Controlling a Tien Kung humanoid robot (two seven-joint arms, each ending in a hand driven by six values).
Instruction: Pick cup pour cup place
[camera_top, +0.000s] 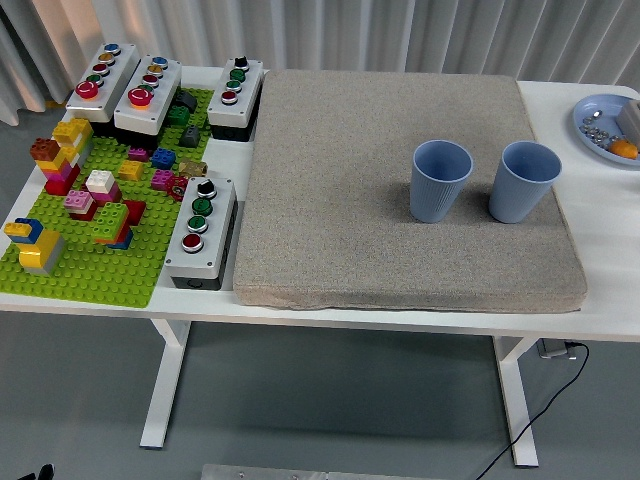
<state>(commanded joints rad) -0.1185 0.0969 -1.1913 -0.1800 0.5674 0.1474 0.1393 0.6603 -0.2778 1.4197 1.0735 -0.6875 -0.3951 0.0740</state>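
Two blue cups stand upright on the right half of the grey mat (400, 190): the left cup (441, 180) and the right cup (524, 181), side by side with a small gap. The right cup sits near the mat's right edge. Left of the cups, the mat lies bare. Further left are a green brick baseplate (90, 260) and button boxes (201, 230). A blue plate (600, 128) sits at the table's (610, 270) far right. Only the dark tips of one robot hand show, so can't tell about fingers.

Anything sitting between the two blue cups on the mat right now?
Nothing. In the head view, the left cup and the right cup stand upright and apart, with only bare grey mat showing in the gap between them.
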